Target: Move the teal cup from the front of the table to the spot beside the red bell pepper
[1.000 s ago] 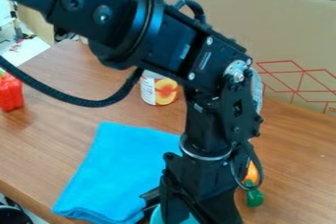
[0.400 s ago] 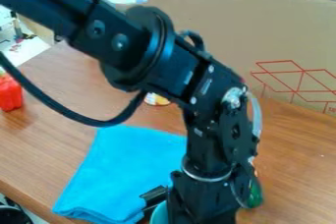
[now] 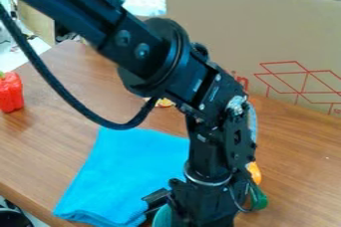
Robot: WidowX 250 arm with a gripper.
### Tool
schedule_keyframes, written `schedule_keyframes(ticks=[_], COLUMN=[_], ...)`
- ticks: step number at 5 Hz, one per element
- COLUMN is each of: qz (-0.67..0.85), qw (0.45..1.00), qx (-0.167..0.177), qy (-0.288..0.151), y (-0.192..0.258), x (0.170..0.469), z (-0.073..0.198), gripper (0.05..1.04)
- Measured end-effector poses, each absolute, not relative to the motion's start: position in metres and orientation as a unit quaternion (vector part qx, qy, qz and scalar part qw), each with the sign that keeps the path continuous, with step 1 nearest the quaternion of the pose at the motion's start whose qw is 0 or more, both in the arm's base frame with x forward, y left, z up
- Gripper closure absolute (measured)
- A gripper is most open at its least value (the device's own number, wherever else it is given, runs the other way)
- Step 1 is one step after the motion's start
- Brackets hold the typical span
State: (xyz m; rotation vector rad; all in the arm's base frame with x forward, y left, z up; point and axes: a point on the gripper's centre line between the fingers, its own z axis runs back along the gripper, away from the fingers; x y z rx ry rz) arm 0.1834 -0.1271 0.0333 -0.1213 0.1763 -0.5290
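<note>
At the lower middle of the camera view, the black gripper (image 3: 200, 206) hangs low over the table, right beside a folded bright blue cloth (image 3: 126, 171). Partly hidden by it at the bottom edge is a rounded teal object (image 3: 161, 217). Just right of the gripper, an orange object (image 3: 254, 172) and a dark green one (image 3: 259, 199) show from behind the arm. Whether the gripper holds anything is hidden.
A red toy pepper (image 3: 10, 92) stands at the left. Most of a can (image 3: 164, 102) is hidden behind the arm and its cable. A cardboard panel (image 3: 213, 17) with red lines borders the back of the wooden table (image 3: 299, 171).
The arm's upper links have come down and to the right, covering more of the can. Near the bottom, the gripper has shifted only slightly. The cloth and pepper stay put.
</note>
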Motion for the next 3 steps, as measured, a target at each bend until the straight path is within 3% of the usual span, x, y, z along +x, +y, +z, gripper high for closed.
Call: schedule_keyframes(ticks=[1, 2, 3], qz=[-0.265, -0.292, -0.33], qw=[0.958, 0.952, 0.942], qx=[-0.062, -0.058, -0.049], qy=[0.087, 0.068, 0.037], y=[-0.13, -0.143, -0.156], x=[0.188, 0.195, 0.211], z=[0.039, 0.058, 0.085], gripper=[0.899, 0.975, 0.983])
